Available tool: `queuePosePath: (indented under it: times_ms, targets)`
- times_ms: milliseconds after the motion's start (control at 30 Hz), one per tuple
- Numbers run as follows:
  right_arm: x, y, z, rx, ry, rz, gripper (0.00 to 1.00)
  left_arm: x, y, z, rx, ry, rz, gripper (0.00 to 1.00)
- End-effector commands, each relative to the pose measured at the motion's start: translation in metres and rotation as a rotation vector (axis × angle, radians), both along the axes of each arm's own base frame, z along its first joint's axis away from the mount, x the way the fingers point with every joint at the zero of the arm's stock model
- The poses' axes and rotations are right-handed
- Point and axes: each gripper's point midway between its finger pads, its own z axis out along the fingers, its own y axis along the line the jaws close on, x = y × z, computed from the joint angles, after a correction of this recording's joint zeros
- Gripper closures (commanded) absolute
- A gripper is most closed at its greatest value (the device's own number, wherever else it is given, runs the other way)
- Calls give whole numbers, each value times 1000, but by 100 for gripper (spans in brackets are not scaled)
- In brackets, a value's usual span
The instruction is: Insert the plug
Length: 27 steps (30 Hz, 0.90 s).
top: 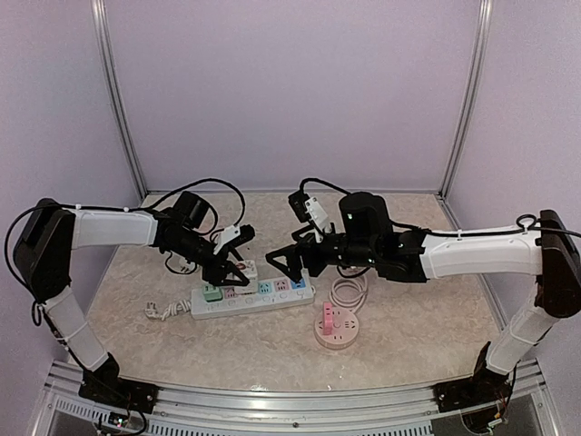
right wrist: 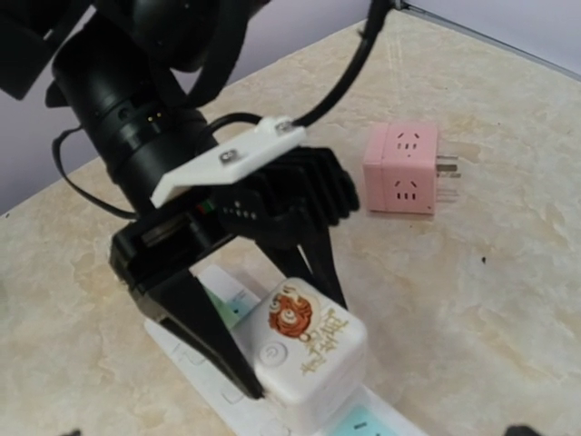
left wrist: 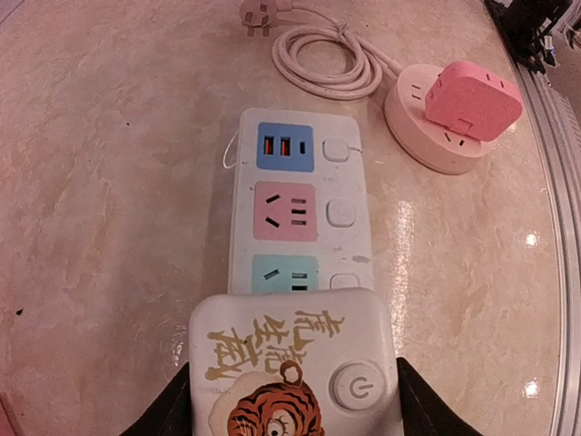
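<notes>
My left gripper is shut on a white cube plug with a tiger print and a power button. It holds the plug down on the white power strip, just past the strip's mint socket. Its prongs are hidden. The right wrist view shows the same cube between the left gripper's black fingers, resting on the strip. My right gripper hovers open and empty just right of the cube, above the strip.
A round pink socket with a pink adapter on it lies right of the strip, beside its coiled white cable. A pink cube adapter lies on the table beyond the left gripper. The strip's own plug lies at its left end.
</notes>
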Motion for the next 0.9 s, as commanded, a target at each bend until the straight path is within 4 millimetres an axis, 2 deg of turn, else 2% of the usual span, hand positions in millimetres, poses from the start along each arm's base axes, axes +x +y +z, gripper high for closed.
queuePosePath:
  times_ms: [0, 233, 367, 500, 700, 867]
  targets:
    - [6, 5, 10, 30, -3, 4, 0, 2, -2, -9, -11, -17, -39, 100]
    - [5, 5, 9, 30, 3, 4, 0, 9, -2, -12, -35, -10, -23, 100]
    - [6, 5, 8, 27, 7, 3, 0, 10, -7, 2, -62, -9, -18, 100]
    - [6, 6, 7, 26, 8, 6, 0, 1, -15, 24, -95, -29, -43, 100]
    - [6, 7, 8, 28, 10, 9, 0, 3, -13, 14, -85, -7, -36, 100]
    - [5, 7, 8, 27, 11, 10, 1, 10, -16, 20, -105, -23, -29, 100]
